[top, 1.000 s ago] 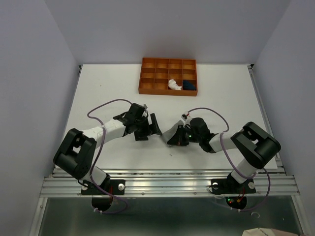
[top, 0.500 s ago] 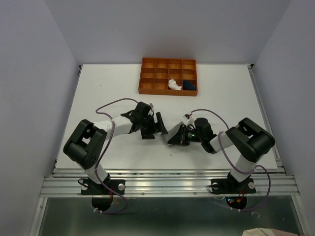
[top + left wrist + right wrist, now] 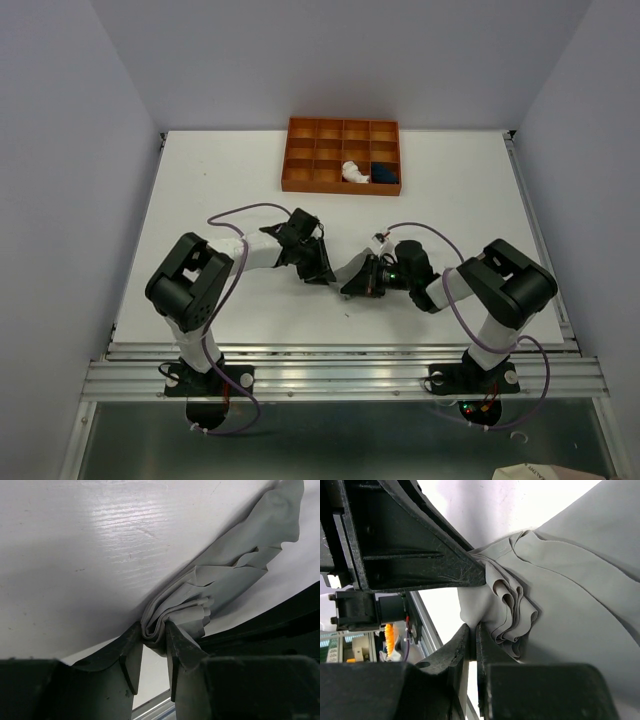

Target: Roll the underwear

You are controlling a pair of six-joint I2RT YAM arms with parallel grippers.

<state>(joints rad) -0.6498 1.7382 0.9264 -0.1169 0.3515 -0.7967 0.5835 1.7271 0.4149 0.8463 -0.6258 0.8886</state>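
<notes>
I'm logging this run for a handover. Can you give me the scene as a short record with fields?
Grey underwear: bunched, on the table between the arms
Left pincer: shut on a gathered fold of it
Right pincer: shut on its edge
Tray: orange, at the far side
In tray: white underwear and navy underwear, side by side in the nearest row

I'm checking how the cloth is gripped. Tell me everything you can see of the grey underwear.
The grey underwear is plain, thin, soft-looking cloth, gathered into folds over the white table. The left claw pinches one bunched end; the right claw pinches an edge close beside it, and the rest stretches away from them.
</notes>
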